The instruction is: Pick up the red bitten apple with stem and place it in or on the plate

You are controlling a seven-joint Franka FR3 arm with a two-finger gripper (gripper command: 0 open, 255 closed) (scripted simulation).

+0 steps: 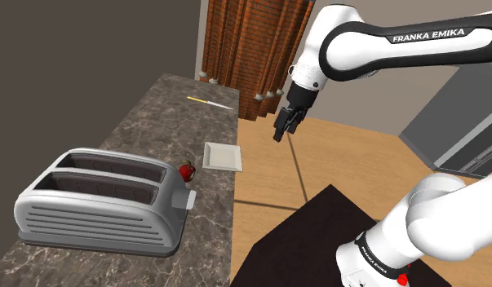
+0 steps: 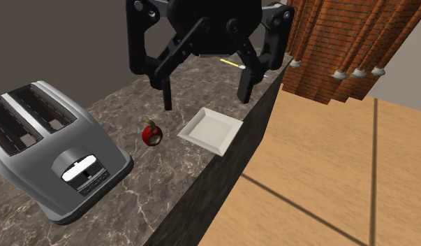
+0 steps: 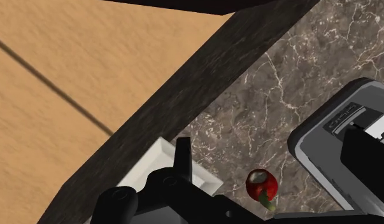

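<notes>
End effector (image 1: 286, 122) hangs wide & empty above worktop (image 1: 154, 114) edge. Apple (image 1: 187, 171) sits btw toaster (image 1: 97, 200) & plate (image 1: 223, 156). Risk: finger clips toaster on descent, or nudges apple so it rolls.

On the bench (image 1: 154, 122), the toaster (image 1: 101, 200) sits at the shoulder view's lower left; the apple (image 1: 187, 171) lies just beside its right end, the plate (image 1: 223, 156) near, further right at the edge.
</notes>
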